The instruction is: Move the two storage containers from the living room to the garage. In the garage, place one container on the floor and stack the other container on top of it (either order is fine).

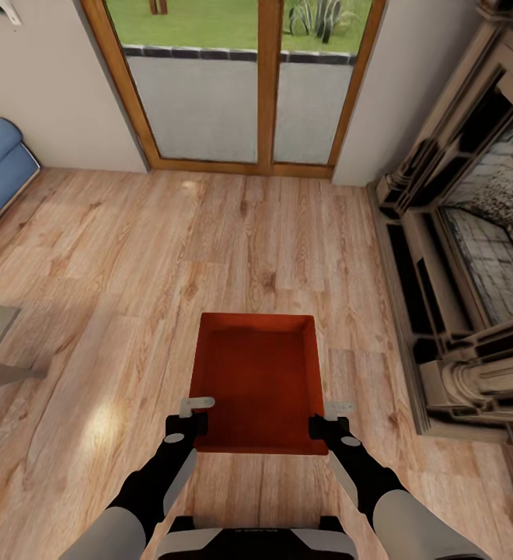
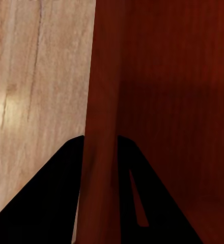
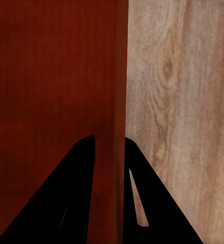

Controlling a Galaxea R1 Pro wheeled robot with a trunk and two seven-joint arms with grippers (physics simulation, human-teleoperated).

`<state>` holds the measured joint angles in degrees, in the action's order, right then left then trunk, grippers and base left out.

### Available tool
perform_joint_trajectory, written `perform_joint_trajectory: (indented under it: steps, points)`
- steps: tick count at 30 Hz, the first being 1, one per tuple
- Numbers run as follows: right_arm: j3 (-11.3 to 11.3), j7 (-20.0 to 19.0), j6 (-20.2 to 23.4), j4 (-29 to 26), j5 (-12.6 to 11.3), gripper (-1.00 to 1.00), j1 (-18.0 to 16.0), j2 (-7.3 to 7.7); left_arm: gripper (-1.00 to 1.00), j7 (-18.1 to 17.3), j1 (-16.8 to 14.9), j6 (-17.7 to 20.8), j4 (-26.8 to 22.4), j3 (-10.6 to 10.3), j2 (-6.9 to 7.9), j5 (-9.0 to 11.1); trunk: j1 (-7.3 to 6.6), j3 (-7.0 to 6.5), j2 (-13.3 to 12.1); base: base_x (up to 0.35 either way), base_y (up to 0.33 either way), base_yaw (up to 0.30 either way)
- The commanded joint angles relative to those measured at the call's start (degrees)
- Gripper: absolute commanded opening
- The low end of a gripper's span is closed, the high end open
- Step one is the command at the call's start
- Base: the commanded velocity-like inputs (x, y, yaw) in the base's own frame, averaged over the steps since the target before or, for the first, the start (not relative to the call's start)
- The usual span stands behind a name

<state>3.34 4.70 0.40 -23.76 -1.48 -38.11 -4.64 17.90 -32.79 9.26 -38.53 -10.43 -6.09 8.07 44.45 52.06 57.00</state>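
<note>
Both claws, left (image 1: 197, 414) and right (image 1: 328, 417), grip the near corners of a storage container (image 1: 258, 379) over open plank floor (image 1: 171, 249); fireplace (image 1: 466, 288) right, glass doors (image 1: 249, 85) far. Wrist cameras show fingers (image 2: 46, 203) straddling each wall.

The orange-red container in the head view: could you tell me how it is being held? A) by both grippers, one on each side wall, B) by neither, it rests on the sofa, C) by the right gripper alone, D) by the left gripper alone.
A: the left gripper and right gripper each straddle a side wall of the container.
</note>
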Motion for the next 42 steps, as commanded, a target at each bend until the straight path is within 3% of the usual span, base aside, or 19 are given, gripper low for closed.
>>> perform_joint_trajectory:
  steps: [1,42]
  points:
    - [0.35,0.66,0.04,-0.06,-0.01,-1.00,-0.03,0.07,-1.00,0.81,-0.01,0.40,-0.12,-0.19,0.12,0.15,-0.22,-0.16,-0.39,0.000,0.000,0.000]
    - [0.35,0.48,-0.04,-0.14,0.16,-1.00,-0.03,0.16,-1.00,0.82,-0.03,0.41,-0.06,-0.19,0.12,0.17,-9.23,-7.52,-16.83,0.000,0.000,0.000]
